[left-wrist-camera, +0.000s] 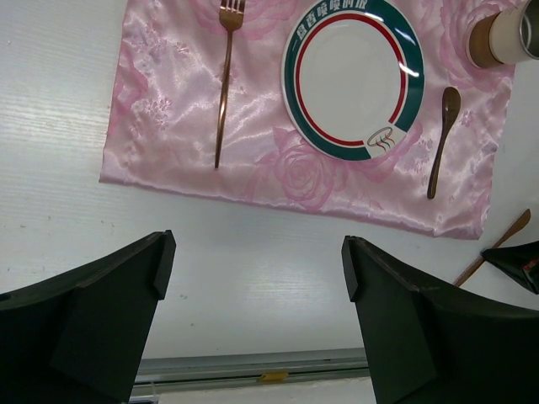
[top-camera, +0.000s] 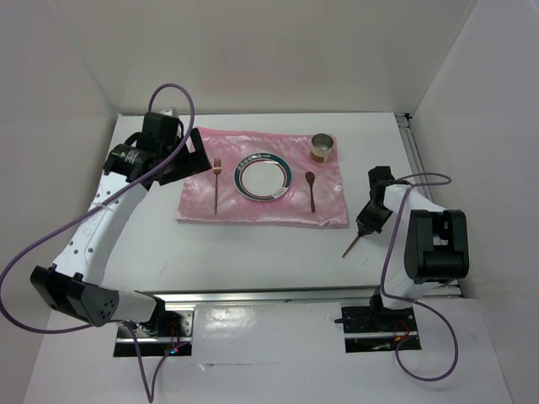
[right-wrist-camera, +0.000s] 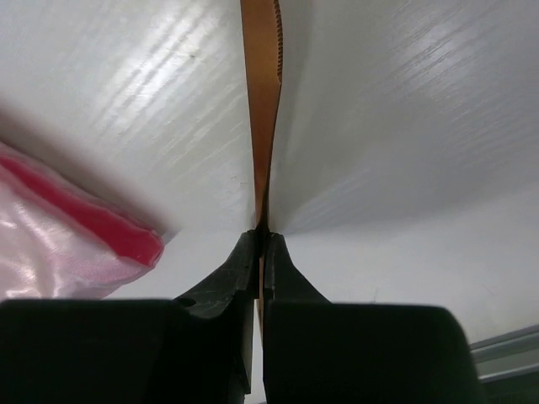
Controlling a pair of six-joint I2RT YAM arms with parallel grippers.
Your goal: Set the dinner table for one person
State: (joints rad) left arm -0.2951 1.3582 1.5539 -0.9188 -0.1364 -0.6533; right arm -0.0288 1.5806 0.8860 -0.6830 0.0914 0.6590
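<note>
Right hand (top-camera: pixel 363 226) clamped tight on copper knife (top-camera: pixel 351 247), low over white counter (top-camera: pixel 253 257), just right of pink cloth (top-camera: pixel 253 210). Left hand (top-camera: pixel 195 156) wide open, empty.

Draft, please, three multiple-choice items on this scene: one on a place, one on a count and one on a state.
1. On the pink cloth, the fork lies
A) left of the plate
B) on top of the plate
C) right of the plate

2. How many pieces of cutlery lie on the pink cloth?
A) one
B) two
C) four

3. The right claw is
A) wide open
B) shut on the knife
C) shut on the fork

Answers:
1 A, since the top view shows the fork lying on the cloth beside the plate's left rim.
2 B, since only the fork and the spoon lie there.
3 B, since the right wrist view shows the claw's fingers pinched together on the thin copper-coloured blade, off the cloth.
</note>
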